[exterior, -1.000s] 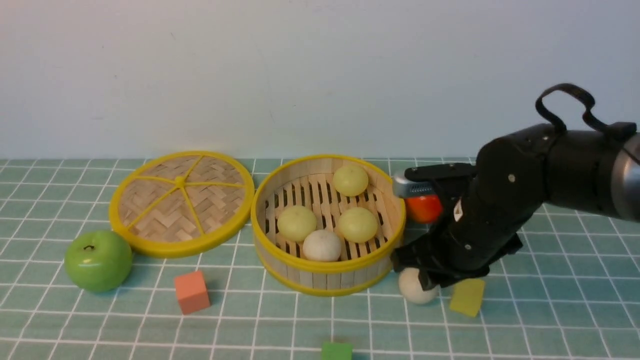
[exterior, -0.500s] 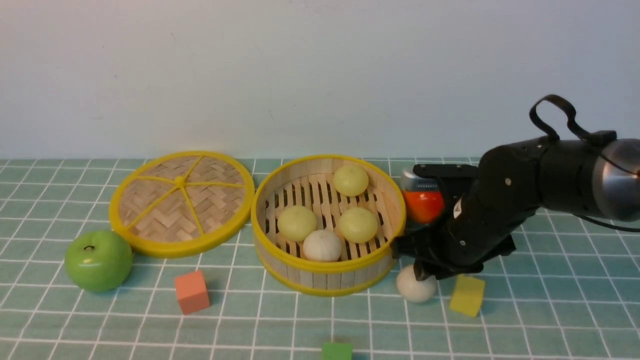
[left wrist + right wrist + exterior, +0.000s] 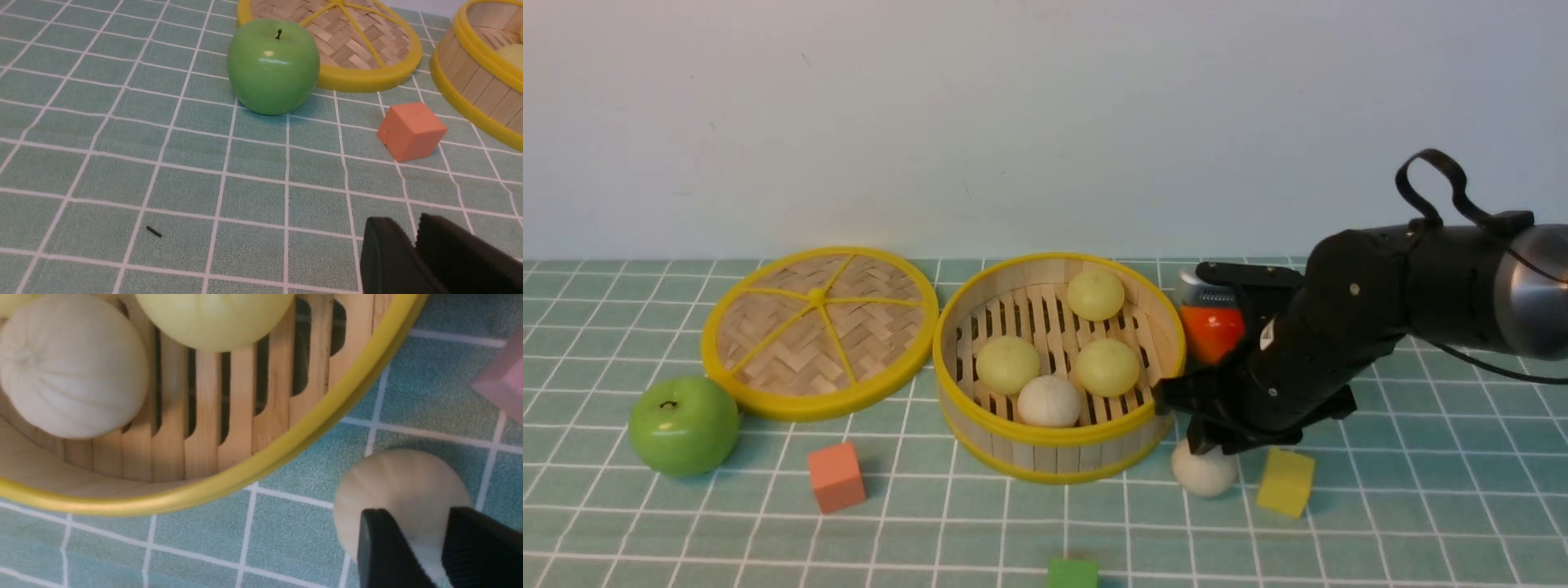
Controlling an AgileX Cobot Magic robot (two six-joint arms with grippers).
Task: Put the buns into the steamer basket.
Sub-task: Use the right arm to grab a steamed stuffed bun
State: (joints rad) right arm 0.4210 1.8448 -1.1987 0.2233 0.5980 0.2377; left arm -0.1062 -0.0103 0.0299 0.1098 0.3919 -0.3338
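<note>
With four buns in the steamer basket (image 3: 1058,445), the right gripper (image 3: 441,543), jaws partly open, is down at the last off-white bun (image 3: 1205,471) and seems to be pinching it; the left gripper's (image 3: 414,249) jaws are clenched empty.

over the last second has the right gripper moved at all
Yes. In the front view the right gripper has sunk a little and edged slightly left toward the steamer basket.

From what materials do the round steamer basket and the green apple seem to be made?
The round slatted steamer basket looks like pale bamboo or light wood: separate matte slats form its wall and floor. Its yellow rims look like smooth plastic. The glossy green apple seems artificial, perhaps plastic: its skin is even and very shiny, though the pictures cannot settle this.
</note>
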